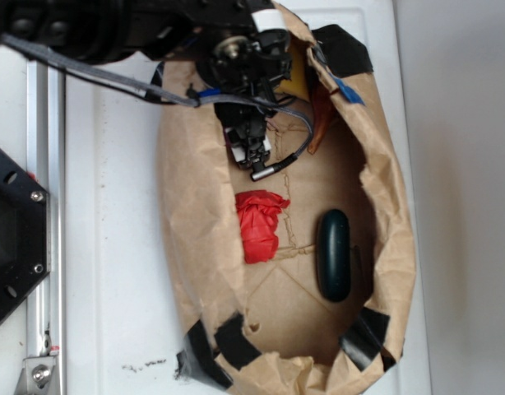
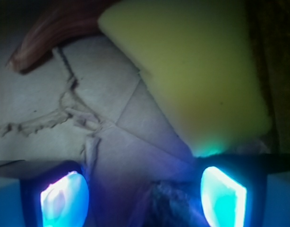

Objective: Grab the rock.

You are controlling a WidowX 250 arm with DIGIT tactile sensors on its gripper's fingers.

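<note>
In the wrist view my gripper (image 2: 145, 194) is open, its two glowing blue pads (image 2: 64, 201) wide apart just above the brown paper floor. A dark, rough, lumpy rock (image 2: 175, 205) lies between them at the bottom edge, closer to the right pad and partly cut off by the frame. I cannot tell whether either pad touches it. From the exterior view the gripper (image 1: 254, 156) hangs low inside the paper-lined bin (image 1: 187, 247), and the arm hides the rock.
A yellow sponge (image 2: 192, 71) (image 1: 298, 81) lies just beyond the right finger. An orange-brown seashell (image 2: 50, 33) (image 1: 322, 123) is beside it. A crumpled red cloth (image 1: 259, 224) and a smooth dark green oblong object (image 1: 334, 253) lie farther down the bin.
</note>
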